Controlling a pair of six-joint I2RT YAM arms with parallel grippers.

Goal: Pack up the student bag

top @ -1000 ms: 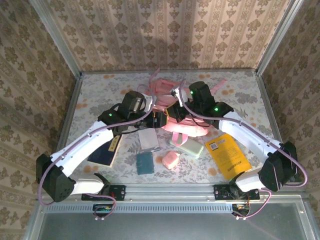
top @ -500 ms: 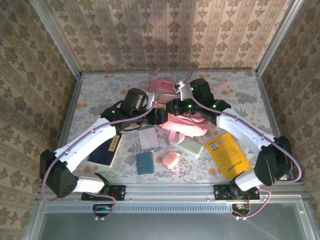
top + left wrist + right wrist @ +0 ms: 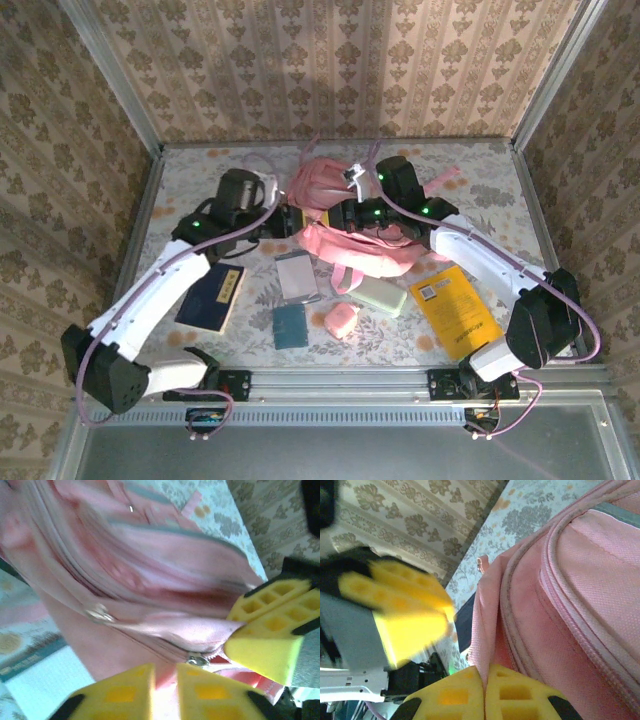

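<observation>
**Student bag [image 3: 355, 250] pinched by my right claw**

Bag lies at the far middle of the table [image 3: 200, 180], between my two wrists, pink fabric slumped and zipper edge facing me. My left claw [image 3: 165, 690] has its yellow fingers nearly together, with nothing held in the narrow gap beside a zipper pull. My right claw [image 3: 484, 692] is fully closed, clamped on the fabric edge of the bag's opening, just beside the left claw. Loose items sit on the table nearer my bases: blue notebook [image 3: 212, 297], grey card [image 3: 297, 277], teal square [image 3: 290, 325], small pink pouch [image 3: 341, 320], mint case [image 3: 373, 295], yellow booklet [image 3: 455, 308].
</observation>
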